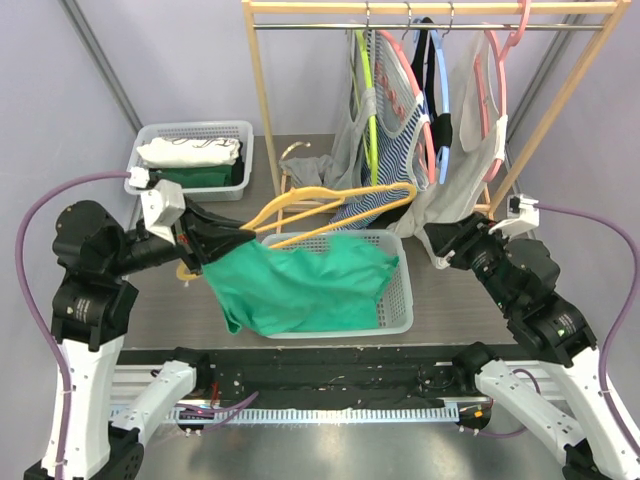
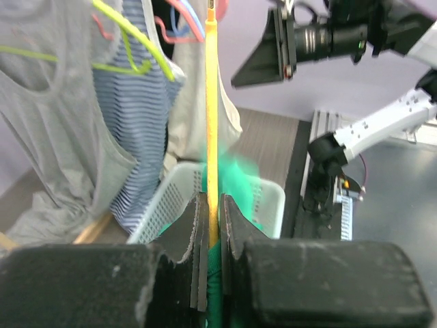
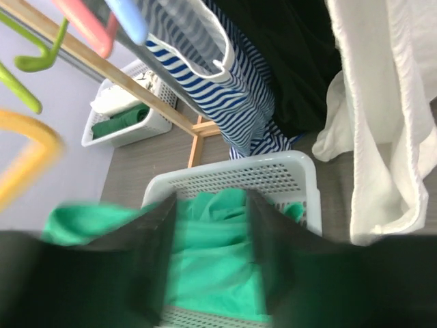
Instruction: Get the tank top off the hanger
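Note:
A yellow hanger [image 1: 330, 208] is held level above the white basket [image 1: 400, 310], with a green tank top [image 1: 300, 285] hanging from its left end and draped into the basket and over its front left rim. My left gripper [image 1: 245, 238] is shut on the hanger [image 2: 211, 102], with green cloth just below the fingers [image 2: 194, 232]. My right gripper [image 1: 432, 240] is open and empty, above the basket's right side, apart from the hanger. In the right wrist view the green top [image 3: 212, 253] lies between its spread fingers [image 3: 153, 260].
A wooden clothes rack [image 1: 430, 10] at the back holds several hung garments: grey, striped [image 1: 395, 150], black and white [image 1: 470, 170]. A second white basket [image 1: 150, 140] with folded white and green clothes sits at the back left. A metal rail runs along the near edge.

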`<action>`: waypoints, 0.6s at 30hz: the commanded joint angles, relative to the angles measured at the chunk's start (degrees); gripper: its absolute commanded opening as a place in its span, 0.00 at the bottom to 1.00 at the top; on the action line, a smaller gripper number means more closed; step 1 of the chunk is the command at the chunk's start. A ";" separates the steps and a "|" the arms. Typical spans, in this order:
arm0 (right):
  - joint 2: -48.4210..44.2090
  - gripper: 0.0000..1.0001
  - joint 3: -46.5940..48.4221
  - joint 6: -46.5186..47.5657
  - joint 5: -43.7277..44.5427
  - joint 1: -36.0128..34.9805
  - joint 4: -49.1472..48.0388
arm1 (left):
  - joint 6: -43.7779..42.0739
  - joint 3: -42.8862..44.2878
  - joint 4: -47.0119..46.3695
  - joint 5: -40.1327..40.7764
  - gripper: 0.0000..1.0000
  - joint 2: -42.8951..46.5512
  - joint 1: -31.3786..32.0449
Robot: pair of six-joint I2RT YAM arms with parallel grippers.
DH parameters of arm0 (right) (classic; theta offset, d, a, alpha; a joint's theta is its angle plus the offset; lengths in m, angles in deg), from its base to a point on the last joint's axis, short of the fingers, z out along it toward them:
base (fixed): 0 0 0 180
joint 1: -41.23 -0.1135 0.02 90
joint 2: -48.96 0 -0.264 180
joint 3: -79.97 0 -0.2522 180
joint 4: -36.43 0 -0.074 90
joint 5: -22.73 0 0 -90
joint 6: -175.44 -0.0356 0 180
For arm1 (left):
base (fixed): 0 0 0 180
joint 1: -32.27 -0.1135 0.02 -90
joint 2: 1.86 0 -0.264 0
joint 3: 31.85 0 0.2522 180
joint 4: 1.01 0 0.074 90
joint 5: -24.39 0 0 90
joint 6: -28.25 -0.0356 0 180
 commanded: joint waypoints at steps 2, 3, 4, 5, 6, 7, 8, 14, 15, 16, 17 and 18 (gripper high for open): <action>1.25 0.81 2.74 7.84 -8.52 1.02 2.18 | 9.33 6.93 -16.11 -0.16 0.00 -5.84 0.29; 1.61 0.84 3.79 9.85 -11.05 0.93 2.71 | 9.60 9.02 -16.12 -0.25 0.00 -7.34 0.56; 1.61 0.85 5.72 10.66 -11.86 1.02 3.15 | 9.43 9.74 -16.29 -0.43 0.00 -8.39 0.99; 1.26 0.85 6.69 11.45 -12.30 0.93 3.85 | 8.91 10.27 -16.21 -1.30 0.00 -10.06 1.26; -0.31 0.85 7.48 12.15 -12.83 0.93 3.60 | 8.56 10.89 -16.29 -1.74 0.00 -10.86 1.61; -1.37 0.85 8.62 14.25 -12.84 0.93 2.98 | 8.29 11.15 -16.21 -2.27 0.00 -11.47 1.96; -2.25 0.85 9.42 15.57 -12.84 1.02 1.93 | 8.11 11.50 -16.21 -2.80 0.00 -13.05 2.58; 1.17 0.80 22.77 26.04 -20.83 1.02 4.21 | 6.71 17.72 -15.68 -1.14 0.00 -21.39 10.55; 1.52 0.79 25.31 26.48 -20.66 0.93 4.21 | 4.10 19.75 -12.03 0.08 0.00 -22.98 12.49; 1.70 0.79 26.29 27.27 -19.96 1.02 3.77 | 1.63 22.29 -8.94 1.05 0.00 -24.56 14.25; 1.79 0.79 27.26 27.71 -19.96 0.93 3.68 | -1.09 27.80 -5.35 1.93 0.00 -28.49 16.18; 2.05 0.79 29.53 28.15 -19.78 0.93 3.86 | -8.16 30.55 2.35 3.94 0.00 -30.18 20.12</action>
